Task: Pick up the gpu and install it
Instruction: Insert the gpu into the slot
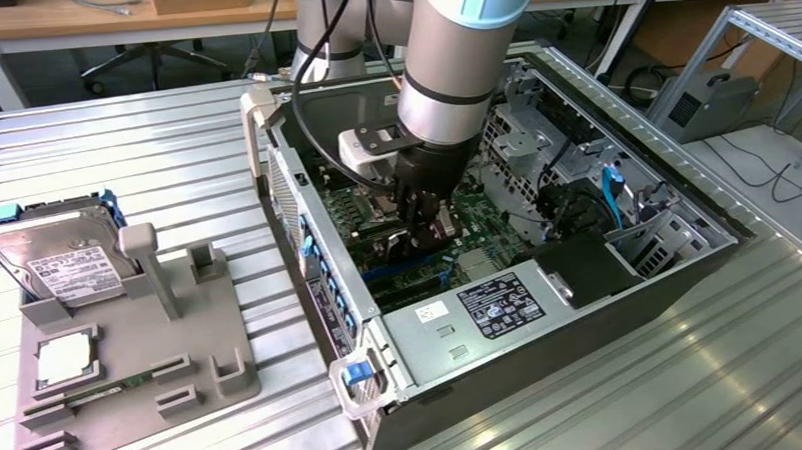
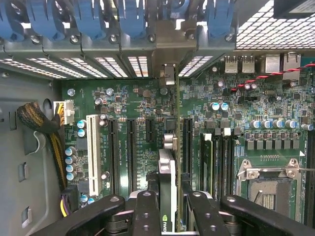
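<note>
The gpu [image 2: 168, 189] is a thin dark card seen edge-on, standing upright between my fingers [image 2: 146, 211] over the green motherboard [image 2: 133, 103]. Its silver end bracket [image 2: 167, 73] reaches toward the rear slot openings of the case. The card's lower edge lies along a black expansion slot between the other slots [image 2: 132, 152]. In the exterior view my gripper [image 1: 421, 229] is deep inside the open computer case [image 1: 694, 200], shut on the gpu [image 1: 405, 247] low over the board.
On the exterior view's left a grey fixture [image 1: 133, 364] carries a silver hard drive [image 1: 62, 262], a square chip [image 1: 65, 359] and a green memory stick [image 1: 107, 390]. Inside the case are blue slot latches [image 2: 133, 17], a white slot [image 2: 92, 152], the processor socket [image 2: 268, 184] and cables [image 2: 42, 125].
</note>
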Robot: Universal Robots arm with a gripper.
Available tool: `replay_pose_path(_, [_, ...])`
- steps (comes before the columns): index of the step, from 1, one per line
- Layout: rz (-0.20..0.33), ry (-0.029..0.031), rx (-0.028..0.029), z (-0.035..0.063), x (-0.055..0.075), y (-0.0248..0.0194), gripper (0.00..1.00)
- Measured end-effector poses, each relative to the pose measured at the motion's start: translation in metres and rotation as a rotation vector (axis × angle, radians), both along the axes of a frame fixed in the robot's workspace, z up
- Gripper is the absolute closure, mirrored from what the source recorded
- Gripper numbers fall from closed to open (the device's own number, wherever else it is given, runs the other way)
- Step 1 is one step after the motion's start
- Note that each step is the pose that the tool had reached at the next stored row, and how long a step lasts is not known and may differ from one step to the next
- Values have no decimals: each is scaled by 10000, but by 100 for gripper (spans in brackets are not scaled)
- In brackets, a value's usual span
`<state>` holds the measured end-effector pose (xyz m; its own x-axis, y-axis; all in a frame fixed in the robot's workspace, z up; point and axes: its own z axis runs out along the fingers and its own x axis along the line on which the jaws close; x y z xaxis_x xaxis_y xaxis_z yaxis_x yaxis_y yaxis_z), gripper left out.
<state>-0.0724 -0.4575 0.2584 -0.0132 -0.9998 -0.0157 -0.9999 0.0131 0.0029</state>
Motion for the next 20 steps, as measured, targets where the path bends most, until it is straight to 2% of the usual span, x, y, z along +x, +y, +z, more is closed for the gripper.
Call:
replay_pose_path(11, [0, 0, 0, -32, 0, 1, 73])
replay_pose_path(13, [0, -44, 0, -32, -28, 0, 73])
replay_pose_path(20, [0, -50, 6, -56, -40, 1, 73])
